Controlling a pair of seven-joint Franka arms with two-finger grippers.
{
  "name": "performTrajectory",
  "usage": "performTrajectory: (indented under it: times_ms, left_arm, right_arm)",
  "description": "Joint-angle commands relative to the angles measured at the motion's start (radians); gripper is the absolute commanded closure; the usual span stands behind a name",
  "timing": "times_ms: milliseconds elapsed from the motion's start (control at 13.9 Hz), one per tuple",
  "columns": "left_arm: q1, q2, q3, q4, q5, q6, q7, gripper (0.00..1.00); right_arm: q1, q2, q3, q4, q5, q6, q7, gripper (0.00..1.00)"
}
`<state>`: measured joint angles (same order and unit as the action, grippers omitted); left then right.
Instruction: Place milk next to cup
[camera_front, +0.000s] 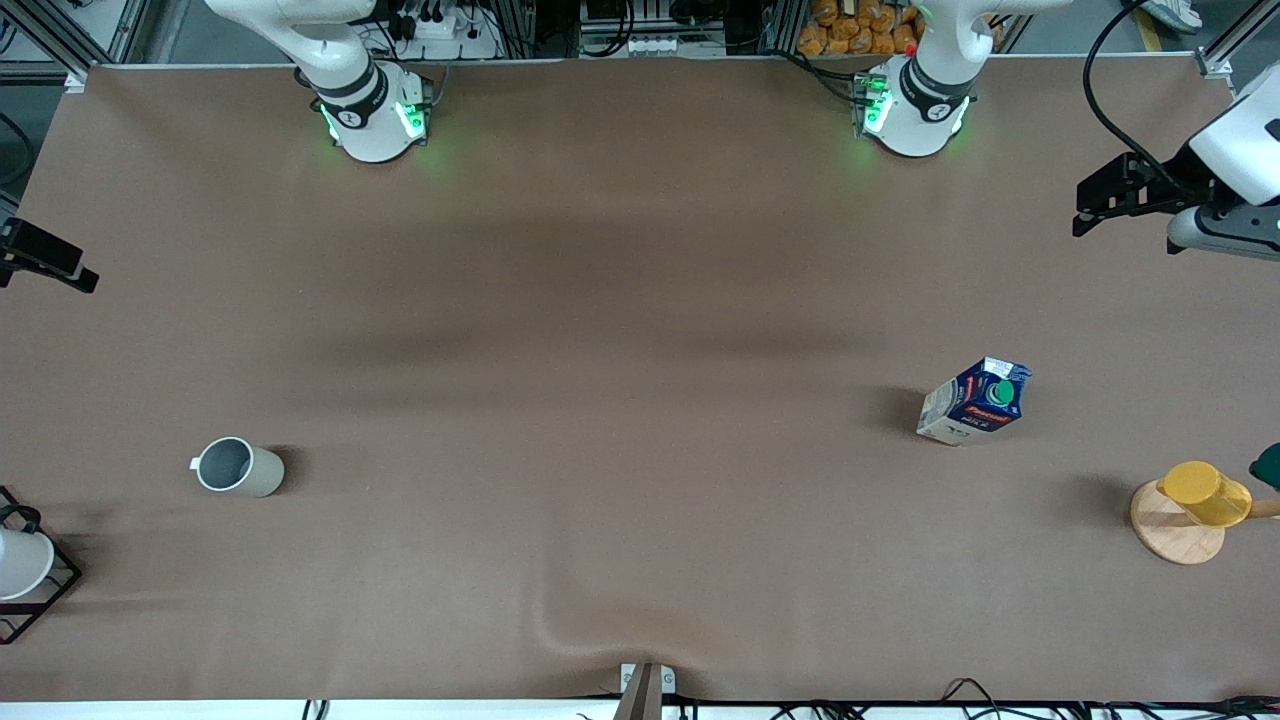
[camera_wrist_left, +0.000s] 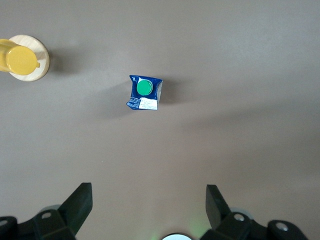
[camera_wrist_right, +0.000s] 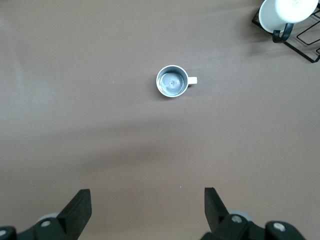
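Left gripper (camera_wrist_left: 145, 210), fingers spread and empty, hangs high above the upright milk (camera_wrist_left: 144, 93), apparently for approach. Right gripper (camera_wrist_right: 145, 210), likewise spread, waits above the cup (camera_wrist_right: 172, 81).

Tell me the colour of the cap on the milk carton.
Green, a round cap on the milk; the left wrist view shows it best.

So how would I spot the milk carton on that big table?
Look toward the left arm's end of the brown table. The milk carton stands alone there, farther from the front camera than the yellow cup on its wooden coaster. It is dark blue and white, with a round green cap.
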<state>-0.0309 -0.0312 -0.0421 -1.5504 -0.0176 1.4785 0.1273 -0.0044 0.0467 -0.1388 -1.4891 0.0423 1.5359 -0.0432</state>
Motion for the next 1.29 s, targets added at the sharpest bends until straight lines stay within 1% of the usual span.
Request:
performTrajectory:
  times_ms: [0, 216, 575, 790, 934, 1078, 1222]
  left_arm:
    - [0.0, -0.041, 0.004, -0.036, 0.007, 0.002, -0.017, 0.0]
    - [0.009, -0.033, 0.002, -0.039, -0.005, 0.023, -0.034, 0.0]
    - [0.011, -0.015, -0.004, -0.04, 0.011, 0.037, -0.032, 0.0]
    - [0.003, 0.016, -0.015, -0.028, 0.018, 0.063, -0.035, 0.0]
    - [0.008, 0.023, -0.016, -0.028, 0.008, 0.063, -0.035, 0.0]
    - [0.002, 0.054, -0.016, -0.025, 0.014, 0.063, -0.035, 0.0]
    - [0.006, 0.063, -0.015, -0.025, 0.019, 0.069, -0.032, 0.0]
  right_arm:
    - [0.006, 0.005, -0.002, 0.021, -0.002, -0.022, 0.016, 0.0]
    - [0.004, 0.005, -0.002, 0.021, -0.005, -0.023, -0.023, 0.0]
    - [0.001, 0.015, -0.004, 0.02, -0.002, -0.017, -0.029, 0.0]
    - [0.006, 0.111, -0.002, 0.021, 0.001, -0.013, -0.03, 0.0]
    - [0.009, 0.137, -0.002, 0.02, 0.002, 0.007, -0.029, 0.0]
    - [0.006, 0.188, -0.002, 0.02, 0.01, 0.05, -0.026, 0.0]
    - [0.004, 0.222, -0.002, 0.018, 0.008, 0.046, -0.023, 0.0]
